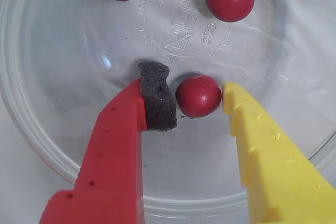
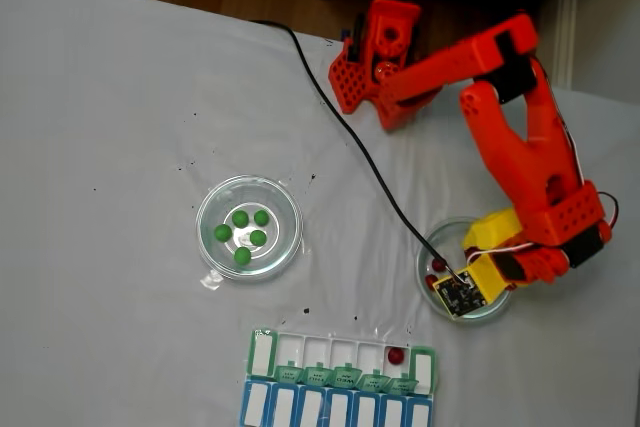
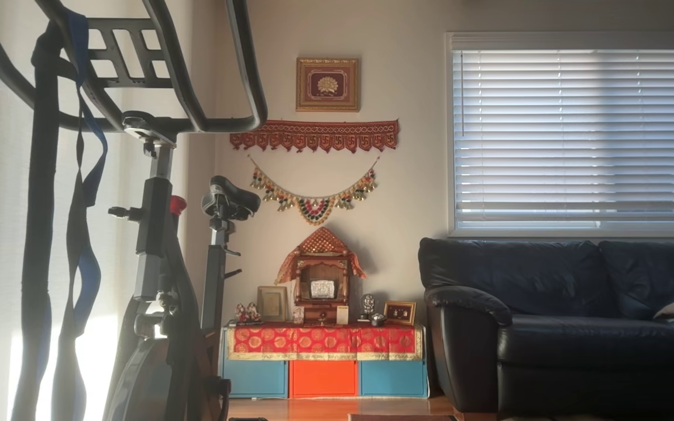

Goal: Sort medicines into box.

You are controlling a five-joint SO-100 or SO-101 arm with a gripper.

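White cloth table, living rm w/ sofa; gripper narrowly open round red ball.

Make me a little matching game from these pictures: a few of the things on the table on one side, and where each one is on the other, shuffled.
Things:
1. green balls
2. red ball nearest the gripper
3. lone red ball
4. black foam pad

Places:
A. in a compartment of the green-lidded box
B. on the red finger's tip
C. between the two fingers
D. in the left clear dish, fixed view

Pairs: 1-D, 2-C, 3-A, 4-B
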